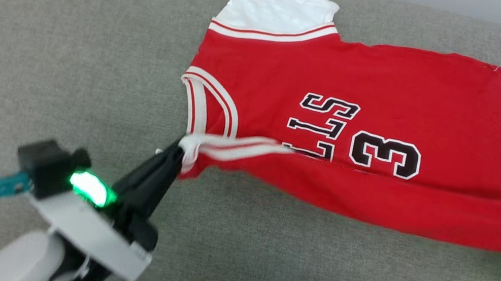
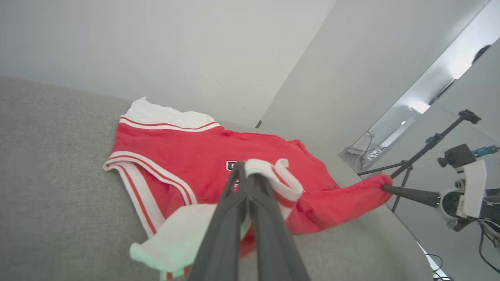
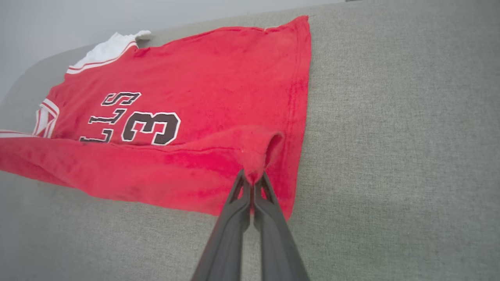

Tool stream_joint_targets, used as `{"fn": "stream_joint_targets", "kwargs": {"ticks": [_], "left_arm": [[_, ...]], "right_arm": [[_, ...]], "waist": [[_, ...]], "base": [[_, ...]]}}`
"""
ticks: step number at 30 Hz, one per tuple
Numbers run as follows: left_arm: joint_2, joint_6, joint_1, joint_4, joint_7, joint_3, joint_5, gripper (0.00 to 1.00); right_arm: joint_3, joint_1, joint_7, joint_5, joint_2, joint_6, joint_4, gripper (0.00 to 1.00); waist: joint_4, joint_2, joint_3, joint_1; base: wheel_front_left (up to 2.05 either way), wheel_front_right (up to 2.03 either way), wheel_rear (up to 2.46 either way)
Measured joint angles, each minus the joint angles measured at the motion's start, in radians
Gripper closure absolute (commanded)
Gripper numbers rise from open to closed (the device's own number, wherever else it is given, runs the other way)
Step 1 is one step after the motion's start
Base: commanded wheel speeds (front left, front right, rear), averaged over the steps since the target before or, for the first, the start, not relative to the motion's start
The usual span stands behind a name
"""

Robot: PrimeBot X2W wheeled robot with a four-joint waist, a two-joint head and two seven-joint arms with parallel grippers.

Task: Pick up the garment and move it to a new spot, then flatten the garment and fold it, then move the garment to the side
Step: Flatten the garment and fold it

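Observation:
The garment [image 1: 383, 92] is a red T-shirt with white sleeves and black lettering, spread on the grey cushion, its near edge lifted and folding over toward the far side. My left gripper [image 1: 179, 151] is shut on the striped shoulder trim at the garment's near left corner, also seen in the left wrist view [image 2: 247, 169]. My right gripper [image 3: 253, 180] is shut on the red hem corner of the garment [image 3: 203, 86]. In the left wrist view the right gripper [image 2: 384, 188] shows pinching the far red corner.
The grey fabric cushion [image 1: 65, 51] has free room left of and in front of the garment. A tripod [image 2: 429, 144] and cables stand beyond the cushion's edge. A grey wall rises behind.

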Motion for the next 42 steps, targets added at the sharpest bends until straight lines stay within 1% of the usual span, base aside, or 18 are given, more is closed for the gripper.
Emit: {"fn": "stream_joint_targets", "kwargs": {"ticks": [3, 8, 11, 15, 22, 32, 33, 34, 35, 36, 37, 39, 40, 42], "left_arm": [[-0.032, 0.001, -0.081, 0.068, 0.004, -0.008, 0.034, 1.00], [-0.086, 0.000, -0.164, 0.181, -0.007, -0.023, 0.073, 1.00], [-0.096, 0.017, -0.187, 0.263, -0.018, -0.030, 0.113, 1.00], [-0.122, 0.019, -0.214, 0.349, -0.032, -0.025, 0.126, 1.00], [-0.151, -0.001, -0.253, 0.463, -0.044, -0.044, 0.150, 1.00], [-0.195, -0.012, -0.323, 0.593, -0.059, -0.041, 0.178, 1.00], [-0.197, -0.012, -0.328, 0.605, -0.061, -0.043, 0.184, 0.94], [-0.198, -0.012, -0.332, 0.617, -0.061, -0.049, 0.192, 0.80], [-0.198, -0.014, -0.336, 0.630, -0.060, -0.056, 0.198, 0.60], [-0.198, -0.015, -0.340, 0.642, -0.060, -0.063, 0.207, 0.34], [-0.198, -0.016, -0.345, 0.651, -0.060, -0.067, 0.210, 0.01], [-0.192, -0.019, -0.351, 0.666, -0.054, -0.073, 0.217, 0.00], [-0.183, -0.019, -0.354, 0.669, -0.049, -0.077, 0.222, 0.00], [-0.159, -0.020, -0.367, 0.665, -0.027, -0.088, 0.238, 0.00]], "right_arm": [[0.021, -0.059, -0.009, -0.027, -0.017, 0.000, 0.059, 1.00], [0.028, -0.126, -0.048, -0.043, -0.015, 0.000, 0.139, 1.00], [0.038, -0.151, -0.065, -0.053, -0.015, 0.000, 0.174, 1.00], [0.067, -0.171, -0.082, -0.059, -0.018, 0.000, 0.217, 1.00], [0.123, -0.199, -0.126, -0.066, -0.014, 0.000, 0.279, 1.00], [0.166, -0.265, -0.218, -0.085, 0.007, 0.000, 0.369, 1.00], [0.174, -0.271, -0.226, -0.085, 0.009, 0.000, 0.378, 1.00], [0.181, -0.274, -0.232, -0.085, 0.009, 0.000, 0.387, 1.00], [0.186, -0.276, -0.239, -0.085, 0.009, 0.000, 0.395, 1.00], [0.191, -0.278, -0.248, -0.085, 0.009, 0.000, 0.403, 0.98], [0.195, -0.279, -0.259, -0.085, 0.010, 0.000, 0.411, 0.82], [0.207, -0.284, -0.280, -0.093, 0.011, 0.000, 0.425, 0.47], [0.212, -0.285, -0.289, -0.094, 0.011, 0.000, 0.433, 0.00], [0.217, -0.285, -0.306, -0.096, 0.011, 0.000, 0.444, 0.00]], "waist": [[0.003, 0.0000, 0.009, 0.0000], [0.004, 0.0000, 0.034, 0.0000], [0.003, 0.0000, 0.054, 0.0000], [0.001, 0.0000, 0.083, 0.0000], [-0.004, 0.0000, 0.122, 0.0000], [-0.004, 0.0000, 0.122, 0.0001], [-0.004, 0.0000, 0.120, 0.0000], [-0.004, 0.0000, 0.118, 0.0000], [-0.004, 0.0000, 0.116, 0.0000], [-0.004, 0.0000, 0.113, 0.0000], [-0.004, 0.0000, 0.110, 0.0000], [-0.003, 0.0000, 0.101, 0.0001], [-0.003, 0.0000, 0.096, 0.0000], [-0.002, 0.0000, 0.082, 0.0000]], "base": [[0.00, 0.00, 0.00], [0.00, 0.00, 0.00], [0.00, 0.00, 0.00], [0.00, 0.00, 0.00], [0.00, 0.00, 0.00], [0.00, 0.00, 0.00], [0.00, 0.00, 0.00], [0.00, 0.00, 0.00], [0.00, 0.00, 0.00], [0.00, 0.00, 0.00], [0.00, 0.00, 0.00], [0.00, 0.00, 0.00], [0.00, 0.00, 0.00], [0.00, 0.00, 0.00]]}}
